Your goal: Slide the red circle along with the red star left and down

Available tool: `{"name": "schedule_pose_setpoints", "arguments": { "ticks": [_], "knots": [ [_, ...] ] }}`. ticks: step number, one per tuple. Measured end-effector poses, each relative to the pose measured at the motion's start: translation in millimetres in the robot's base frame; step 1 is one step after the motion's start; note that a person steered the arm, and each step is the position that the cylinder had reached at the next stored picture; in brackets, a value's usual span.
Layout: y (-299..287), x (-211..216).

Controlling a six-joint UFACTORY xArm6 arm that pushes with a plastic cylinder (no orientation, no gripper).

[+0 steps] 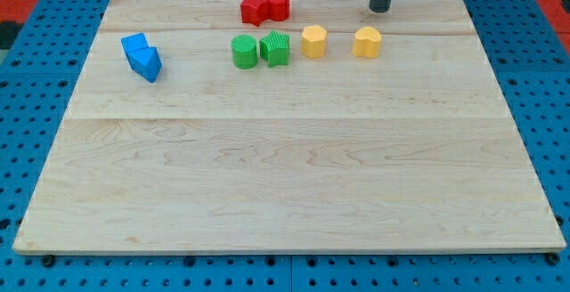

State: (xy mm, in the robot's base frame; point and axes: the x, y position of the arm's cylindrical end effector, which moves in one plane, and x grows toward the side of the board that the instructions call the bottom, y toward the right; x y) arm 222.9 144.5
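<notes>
The red star (255, 9) and the red circle (279, 4) sit touching each other near the view's top edge of the wooden board (285, 176), the star on the left. My tip (380, 9) is at the view's top, well to the right of the red circle and apart from it, just above the right yellow block.
Two green blocks (244, 51) (275, 49) sit side by side below the red pair. Two yellow blocks (313, 41) (367, 41) lie to their right. Two blue blocks (134, 48) (148, 63) touch at the view's left. Blue pegboard surrounds the board.
</notes>
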Motion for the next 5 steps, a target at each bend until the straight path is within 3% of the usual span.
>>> {"name": "schedule_pose_setpoints", "arguments": {
  "ticks": [5],
  "knots": [
    [-5.3,-0.4]
  ]
}}
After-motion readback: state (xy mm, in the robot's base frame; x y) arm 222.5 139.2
